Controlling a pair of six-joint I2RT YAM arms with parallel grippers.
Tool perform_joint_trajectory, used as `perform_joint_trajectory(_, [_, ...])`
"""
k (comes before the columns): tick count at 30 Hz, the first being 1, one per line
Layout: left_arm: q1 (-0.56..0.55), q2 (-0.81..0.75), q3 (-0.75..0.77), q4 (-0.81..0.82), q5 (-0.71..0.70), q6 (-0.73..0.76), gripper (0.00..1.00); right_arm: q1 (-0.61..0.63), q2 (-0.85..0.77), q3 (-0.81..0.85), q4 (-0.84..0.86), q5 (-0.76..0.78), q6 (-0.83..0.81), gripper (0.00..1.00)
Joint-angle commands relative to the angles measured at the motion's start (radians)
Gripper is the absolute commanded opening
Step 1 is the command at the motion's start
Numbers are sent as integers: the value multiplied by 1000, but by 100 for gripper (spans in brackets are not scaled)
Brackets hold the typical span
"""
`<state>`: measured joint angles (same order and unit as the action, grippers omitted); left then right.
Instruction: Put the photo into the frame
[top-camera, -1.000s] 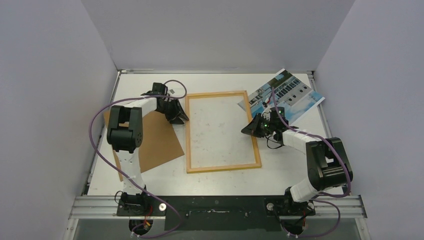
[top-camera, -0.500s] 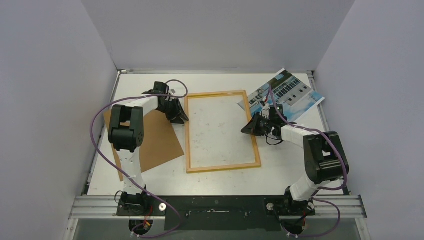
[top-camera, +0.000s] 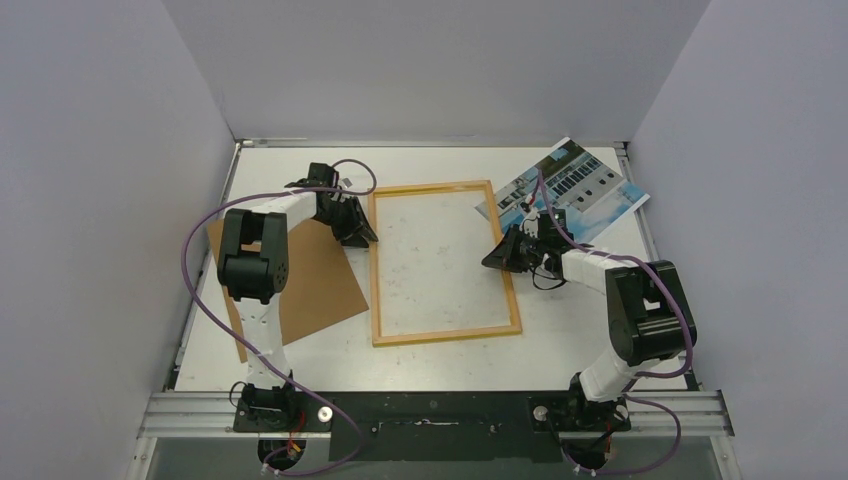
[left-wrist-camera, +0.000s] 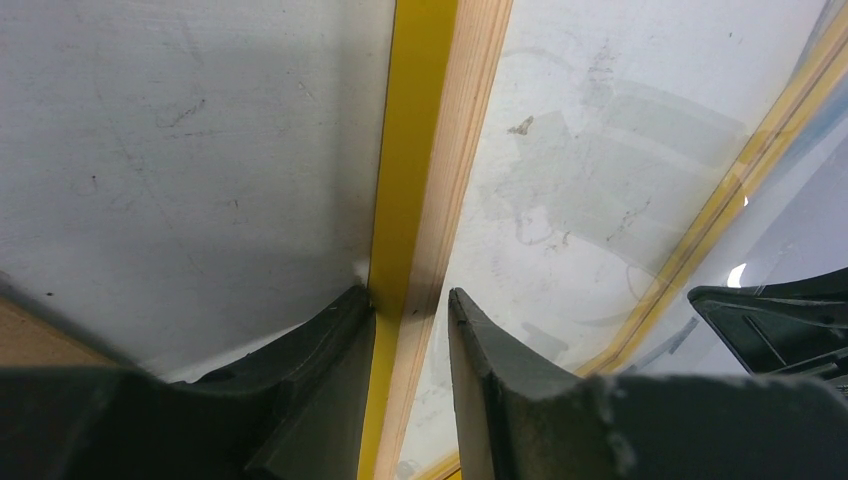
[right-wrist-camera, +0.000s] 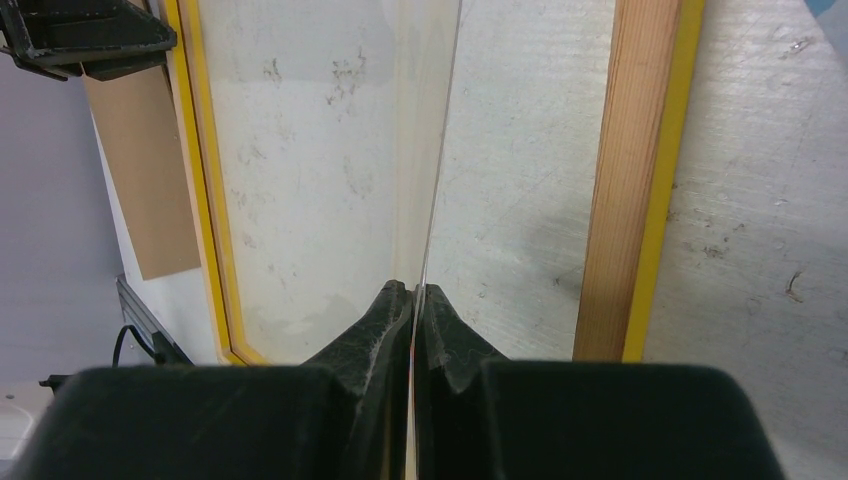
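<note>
While the frame (top-camera: 447, 333) is lying wood-side up at mid-table (top-camera: 560, 350), the left gripper (left-wrist-camera: 410, 300) is clamping its left rail between partly parted fingers, and the right gripper (right-wrist-camera: 413, 290), fingers nearly together, is pinching a clear pane (right-wrist-camera: 330, 170) by its right edge. The photo (top-camera: 600, 190) is lying far right, just beside the frame's far right corner.

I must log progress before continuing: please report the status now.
Left pincer shut on frame rail. Right pincer shut on clear pane inside frame. Photo outside frame, far right corner.
</note>
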<state>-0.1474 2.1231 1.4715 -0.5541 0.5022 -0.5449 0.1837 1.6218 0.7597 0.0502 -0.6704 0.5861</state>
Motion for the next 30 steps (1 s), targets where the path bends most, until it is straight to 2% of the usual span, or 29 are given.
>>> perform_joint_trajectory(1, [-9,44,16,-12,-45,22,32,3,-3,32,12,-14,-41,0])
perform_joint_trajectory(10, [-17,40,6,12,-13,-7,32,31,1,28,36,-14,-12,0])
perform_joint_trajectory(14, [-22,37,-6,19,-14,-13,32,52,0,49,-6,1,-37,0])
perform_joint_trajectory(21, [-22,22,-28,9,-65,-19,32,57,-31,76,-77,65,-35,12])
perform_joint_trajectory(30, [-21,19,-27,3,-84,-21,32,54,-28,130,-204,89,-61,20])
